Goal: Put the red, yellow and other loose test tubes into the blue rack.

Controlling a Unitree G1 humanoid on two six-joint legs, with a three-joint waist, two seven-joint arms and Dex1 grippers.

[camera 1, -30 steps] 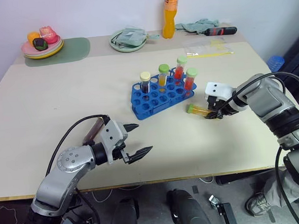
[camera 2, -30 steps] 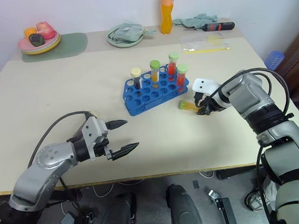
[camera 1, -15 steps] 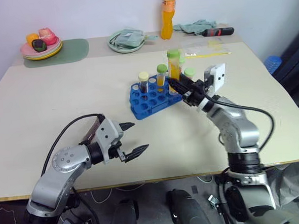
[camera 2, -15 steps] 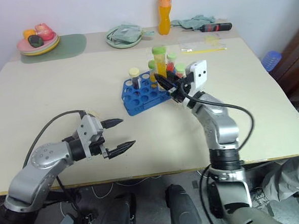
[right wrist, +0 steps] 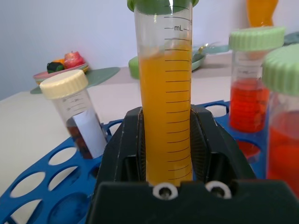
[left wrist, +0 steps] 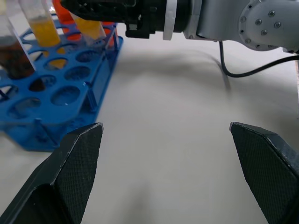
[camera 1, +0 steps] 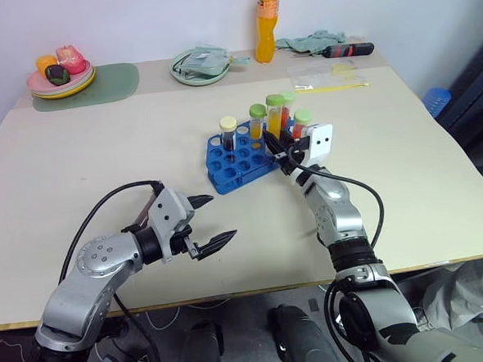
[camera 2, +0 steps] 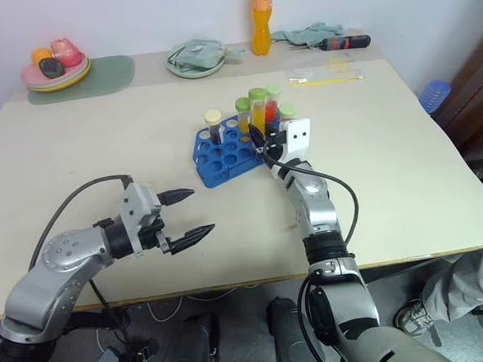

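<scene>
Left gripper [camera 1: 214, 221] hangs over bare table at the rack's 7 o'clock, jaws spread wide, holding nothing; I leave it there. Blue rack [camera 1: 224, 172] sits mid-table with four capped tubes already standing along its far side. Right gripper [camera 1: 279, 149] sits at the rack's 3 o'clock edge, fingers clamped on the yellow tube [right wrist: 164, 93], which stands upright, green cap up, above the holes. I judge this the insertion step: square the tube's foot over a free hole clear of the red tubes [right wrist: 249, 91], lower straight, and release only once seated.
</scene>
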